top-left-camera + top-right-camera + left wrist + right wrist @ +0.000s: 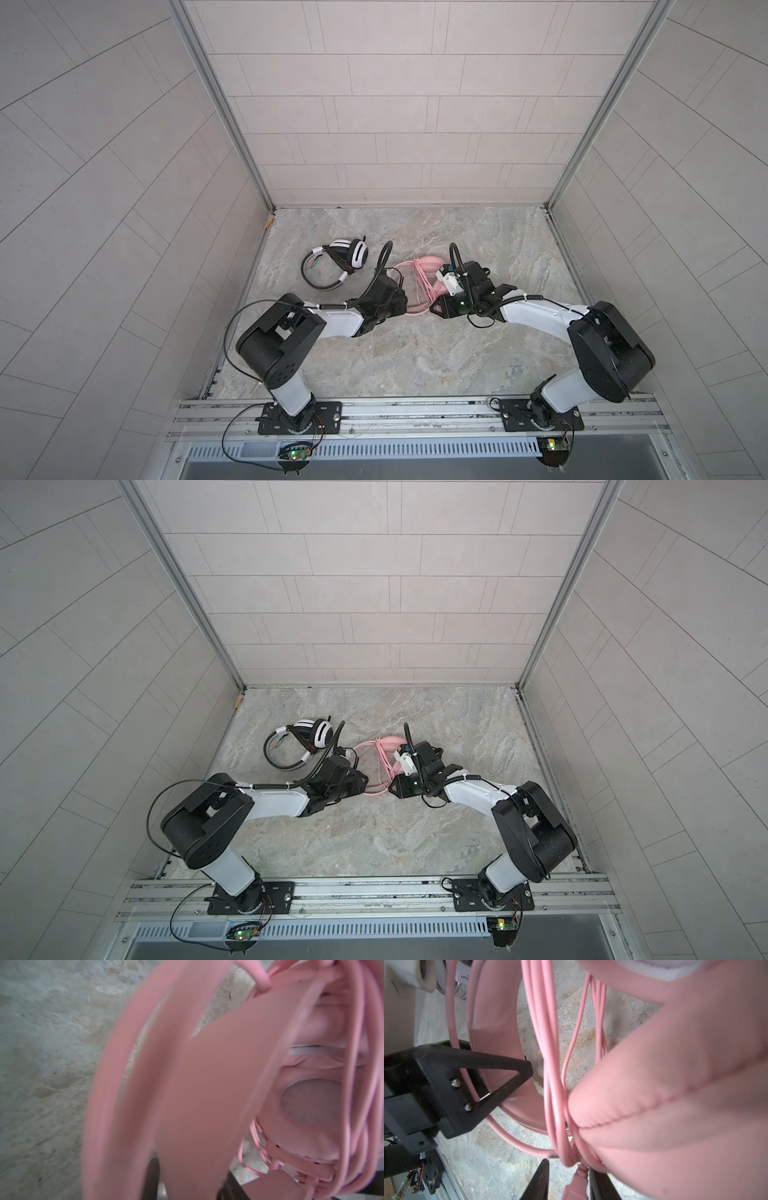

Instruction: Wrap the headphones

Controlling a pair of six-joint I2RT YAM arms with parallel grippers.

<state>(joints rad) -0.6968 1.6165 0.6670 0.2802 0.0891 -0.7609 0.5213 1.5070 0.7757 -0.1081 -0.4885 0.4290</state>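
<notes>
Legible markings: one only. A white label (462, 977) is showing dark printed letters, upside down and cut off by neighbouring parts, reading roughly "NOON"; the full word cannot be told. It is sitting well behind the left gripper (527, 1070)'s fingertips, beside the pink headset (500, 1012)'s band.

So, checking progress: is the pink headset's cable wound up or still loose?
Wound: pink cable loops run in a bundle across the pink headset, its plug hanging free.
</notes>
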